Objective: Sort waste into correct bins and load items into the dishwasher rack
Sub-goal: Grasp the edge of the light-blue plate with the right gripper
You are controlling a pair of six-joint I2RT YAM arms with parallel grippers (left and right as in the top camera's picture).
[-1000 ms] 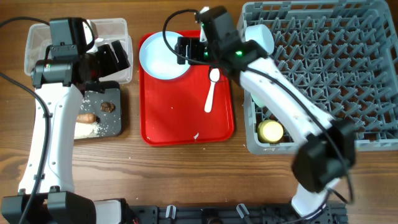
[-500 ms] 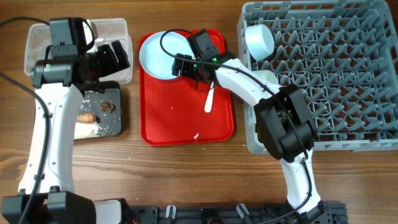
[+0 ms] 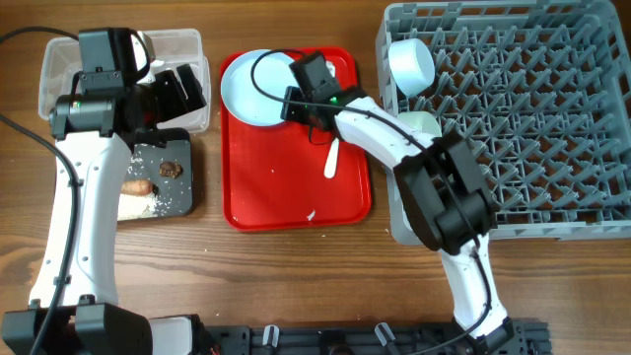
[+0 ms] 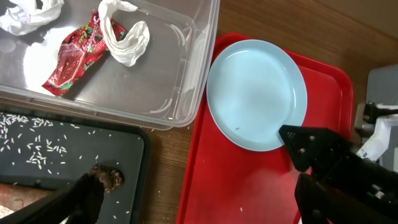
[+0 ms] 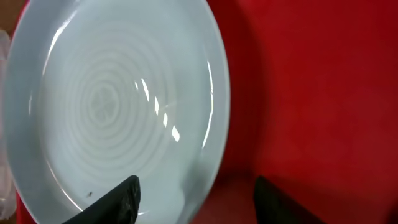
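Wrappers (image 4: 121, 37) are binned, several dishes (image 3: 410, 61) racked; plate (image 3: 251, 94) and spoon (image 3: 332, 158) await, right gripper (image 5: 196, 183) open astride plate rim, left gripper (image 4: 193, 190) open, empty.

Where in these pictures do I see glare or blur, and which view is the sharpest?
Right wrist view: white glare streaks on the pale blue plate, and the camera's own fingers are dark and blurred. Left wrist view: bright reflections on the wall of the clear tub. Overhead view: even light, sharp everywhere.

Blue plate (image 5: 112, 106) on red tray (image 5: 311, 93)
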